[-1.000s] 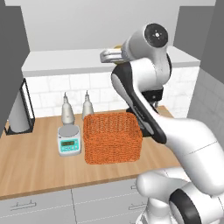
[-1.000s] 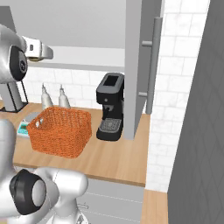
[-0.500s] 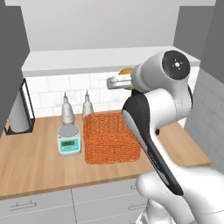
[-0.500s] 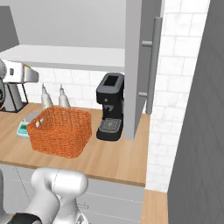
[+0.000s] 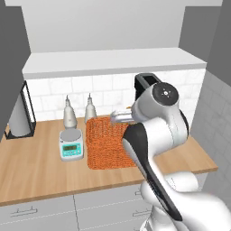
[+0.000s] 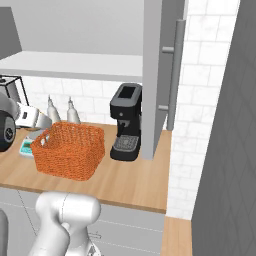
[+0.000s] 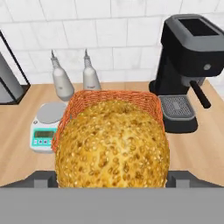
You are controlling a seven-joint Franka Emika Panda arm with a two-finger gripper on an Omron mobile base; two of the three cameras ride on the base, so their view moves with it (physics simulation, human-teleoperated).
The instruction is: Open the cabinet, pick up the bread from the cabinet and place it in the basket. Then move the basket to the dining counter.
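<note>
Bread (image 7: 112, 144) sits right between the two dark fingers (image 7: 40, 179) of the gripper (image 7: 112, 180) in the hand view, so the gripper is closed on this big round loaf with its jaws spread wide around it. The loaf is golden and bumpy with little seeds on it. It hangs over the near side of the orange basket (image 7: 87, 98), and the basket's woven rim peeks out behind and beside the loaf. You cannot tell from here whether the loaf touches the basket. In the right base view the inside of the basket (image 6: 69, 149) that shows looks bare. The basket stands on the wood counter (image 5: 36, 169) in front of the white tiles. Just to the left of the basket is a small digital scale (image 5: 72, 145) with a round top plate. Behind the scale and the basket stand two grey bottles (image 7: 61, 81) with thin tips. To the right of the basket is a black coffee machine (image 6: 127, 121) with a drip tray at its foot. At the far left is a dark wire stand with a grey roll (image 5: 18, 118) in it. Up above, the cabinet (image 6: 161, 75) has its door swung open, with a long grey bar handle (image 6: 175, 72) on it.
</note>
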